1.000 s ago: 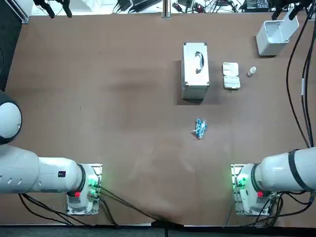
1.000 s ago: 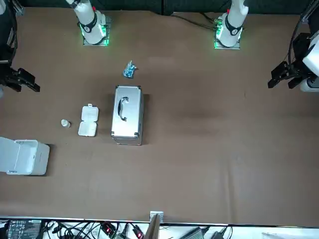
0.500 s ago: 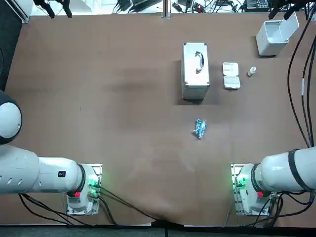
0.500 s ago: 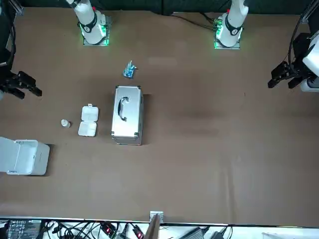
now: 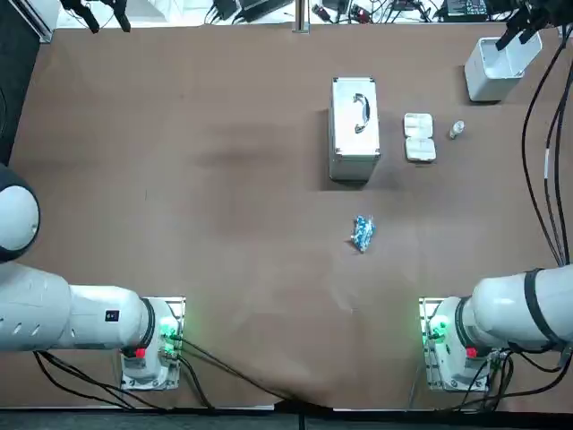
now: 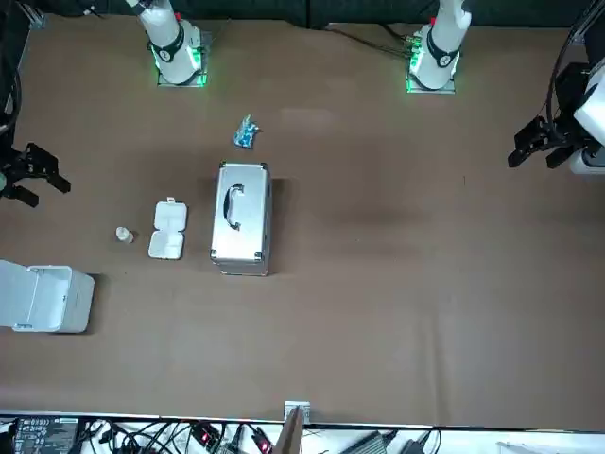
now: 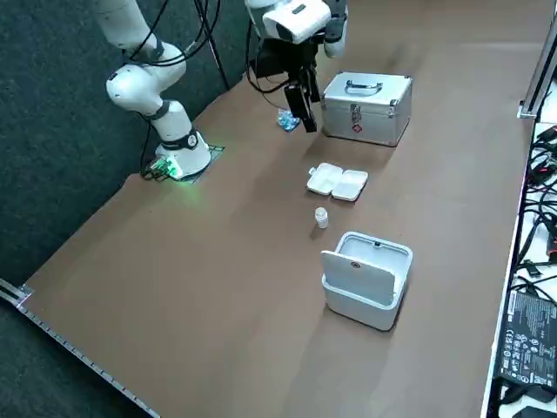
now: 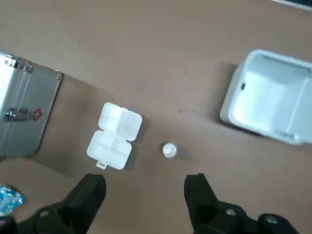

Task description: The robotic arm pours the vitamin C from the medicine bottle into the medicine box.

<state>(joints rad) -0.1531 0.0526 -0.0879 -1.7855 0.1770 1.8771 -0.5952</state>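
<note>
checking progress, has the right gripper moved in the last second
Yes: in the front view the right gripper has shifted nearer the white bin.

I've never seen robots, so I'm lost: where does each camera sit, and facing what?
Top: overhead, looking down; arm bases at the bottom edge.
Front: across the table, facing the robot; bases at the top.
Right side: raised at the robot's right, looking diagonally; right arm shows.
Wrist: on the right arm, above the table; open right gripper frames the bottle.
Shared: all show the medicine box.
</note>
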